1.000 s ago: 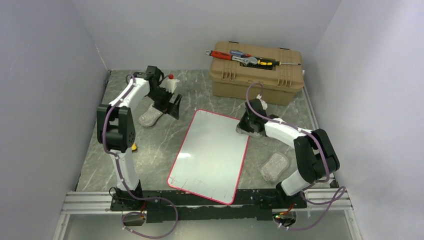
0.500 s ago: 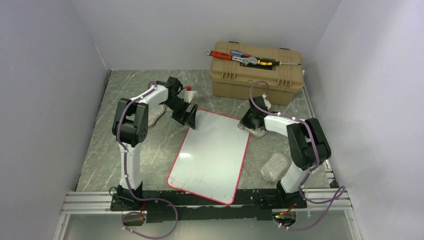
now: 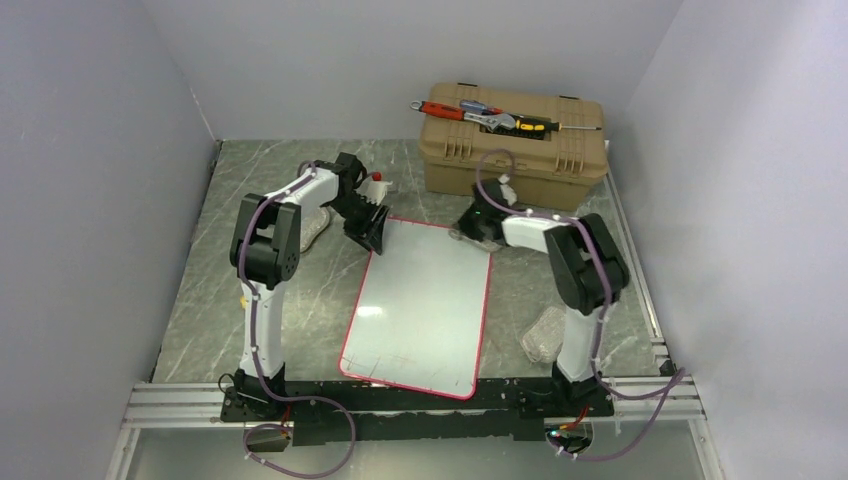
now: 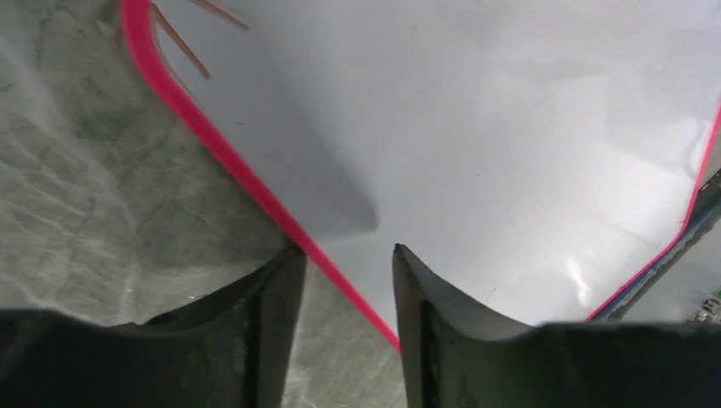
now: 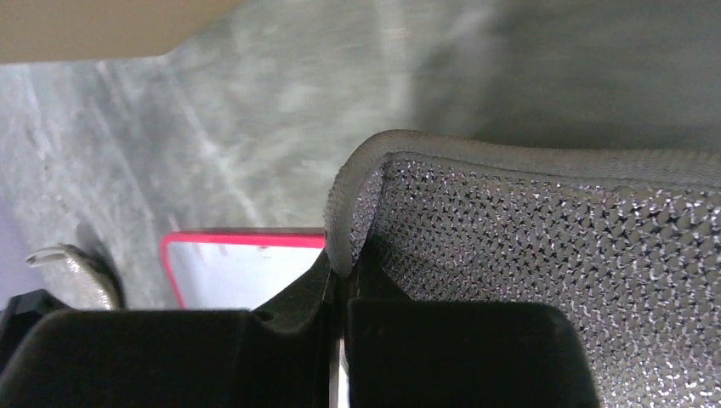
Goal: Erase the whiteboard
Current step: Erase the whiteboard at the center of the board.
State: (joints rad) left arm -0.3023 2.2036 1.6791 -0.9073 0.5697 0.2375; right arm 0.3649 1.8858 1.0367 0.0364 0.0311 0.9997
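On the table (image 3: 200, 300), 1 whiteboard (image 3: 420, 300), 3 sponges (image 3: 545, 335); left tool (image 4: 344, 255) ajar, empty; right tool (image 5: 342, 276) tight on 1 sponge (image 5: 544, 229).

No text, label, brand, number or sign can be read in any view. On the whiteboard (image 3: 420, 300) only thin pen strokes (image 4: 180, 41) are seen near its rim, and no letter or numeral can be made out in them. Any marking on the tan toolbox (image 3: 515, 150) near the far right corner of the table (image 3: 290, 300), or on the hand tools (image 3: 490, 115) on its lid, is too small to be told.
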